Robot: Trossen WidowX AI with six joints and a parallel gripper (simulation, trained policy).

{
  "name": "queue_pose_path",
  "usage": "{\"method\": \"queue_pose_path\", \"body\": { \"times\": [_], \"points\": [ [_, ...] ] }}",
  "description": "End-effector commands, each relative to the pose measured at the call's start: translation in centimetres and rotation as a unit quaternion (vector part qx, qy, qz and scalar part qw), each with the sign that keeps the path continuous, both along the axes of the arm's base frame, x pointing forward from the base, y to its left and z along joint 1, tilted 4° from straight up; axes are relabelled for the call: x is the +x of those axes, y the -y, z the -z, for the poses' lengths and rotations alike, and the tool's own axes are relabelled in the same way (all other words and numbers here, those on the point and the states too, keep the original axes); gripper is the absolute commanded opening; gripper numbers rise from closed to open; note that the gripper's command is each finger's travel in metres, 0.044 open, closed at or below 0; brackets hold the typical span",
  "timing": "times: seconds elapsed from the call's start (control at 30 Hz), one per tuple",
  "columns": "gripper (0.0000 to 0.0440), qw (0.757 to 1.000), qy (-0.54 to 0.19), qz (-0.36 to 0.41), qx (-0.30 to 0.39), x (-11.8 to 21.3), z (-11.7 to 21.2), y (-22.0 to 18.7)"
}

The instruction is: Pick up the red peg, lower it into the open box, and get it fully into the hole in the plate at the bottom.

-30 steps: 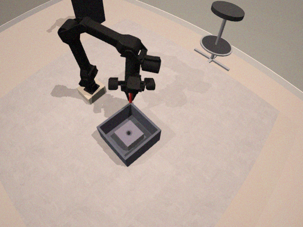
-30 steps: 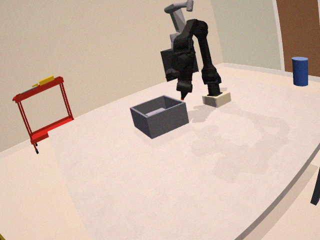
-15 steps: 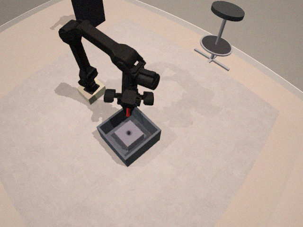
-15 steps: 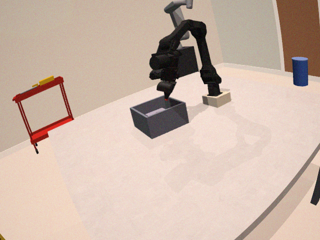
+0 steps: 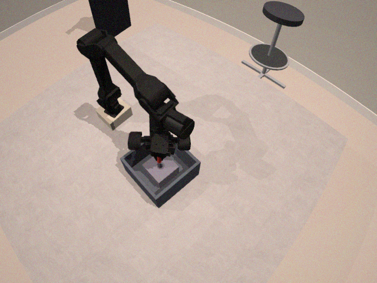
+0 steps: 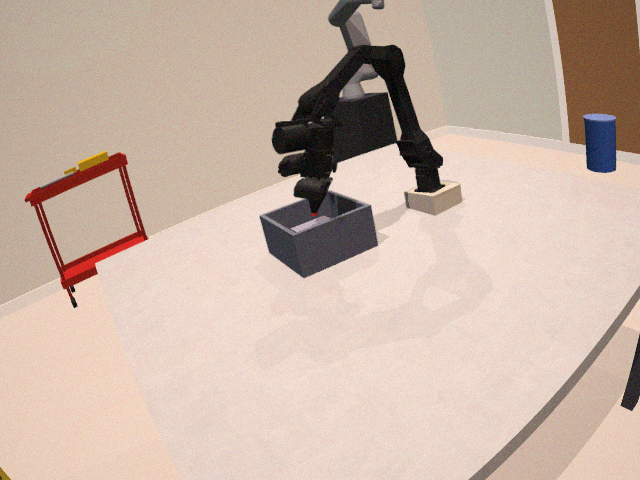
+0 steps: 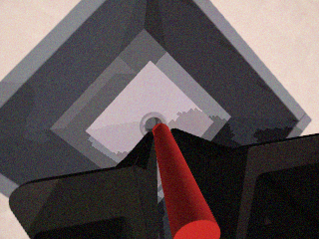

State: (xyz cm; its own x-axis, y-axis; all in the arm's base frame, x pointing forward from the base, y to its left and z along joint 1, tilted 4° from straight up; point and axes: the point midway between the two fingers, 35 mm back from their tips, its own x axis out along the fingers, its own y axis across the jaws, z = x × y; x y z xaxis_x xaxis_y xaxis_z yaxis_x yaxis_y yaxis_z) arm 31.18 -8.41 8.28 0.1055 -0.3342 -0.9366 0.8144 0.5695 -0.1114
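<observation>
The hand (image 5: 158,157) (image 6: 314,210) (image 7: 161,135) hides most of the gripped red peg (image 5: 158,160) (image 6: 314,214) (image 7: 181,186).

Black hand (image 5: 159,158) (image 6: 314,211) (image 7: 161,135) pointing down, fingers pinched.

- Arm (image 5: 123,65) (image 6: 405,105): black nearly all over, with a dull, dark finish.
- Links: long, straight and angular, linked by bulkier joints.
- Elbow (image 5: 92,42) (image 6: 390,59): chunky, with bevelled corners.
- Foot (image 5: 113,108) (image 6: 428,177): black, blocky and stepped, on a cream rectangular block (image 5: 113,124) (image 6: 421,203).
- Drum (image 5: 178,123) (image 6: 289,138): a stout black cylinder near the wrist, flat-ended.
- Claw (image 5: 158,156) (image 6: 314,212) (image 7: 161,135): black, with a squarish middle housing and a rounded lobe on either side.
- Fingers: wide, charcoal to black, tapering to narrow tips; smooth faces, one outer corner rounded, darker angular patches low down.
</observation>
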Motion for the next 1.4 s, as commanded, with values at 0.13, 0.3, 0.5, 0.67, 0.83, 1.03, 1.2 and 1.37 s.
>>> {"method": "queue_pose_path", "body": {
  "times": [0.13,0.3,0.5,0.67,0.83,1.03,1.2,1.37],
  "points": [
    [0.0036,0.999,-0.021,-0.032,0.024,0.2,2.3,0.5],
    [0.0138,0.998,-0.03,-0.041,0.04,0.5,3.3,0.9],
    [0.0229,0.997,-0.028,-0.055,0.051,1.9,2.8,1.5],
    [0.036,0.996,-0.017,-0.062,0.068,3.8,1.8,1.7],
    [0.044,0.993,-0.006,-0.074,0.088,5.8,0.8,1.5],
    [0.044,0.989,0.007,-0.092,0.111,8.1,-0.5,1.0],
    [0.044,0.986,0.026,-0.106,0.124,10.0,-1.7,0.3],
    [0.044,0.983,0.044,-0.118,0.133,11.7,-2.6,-0.5]
  ]
}}
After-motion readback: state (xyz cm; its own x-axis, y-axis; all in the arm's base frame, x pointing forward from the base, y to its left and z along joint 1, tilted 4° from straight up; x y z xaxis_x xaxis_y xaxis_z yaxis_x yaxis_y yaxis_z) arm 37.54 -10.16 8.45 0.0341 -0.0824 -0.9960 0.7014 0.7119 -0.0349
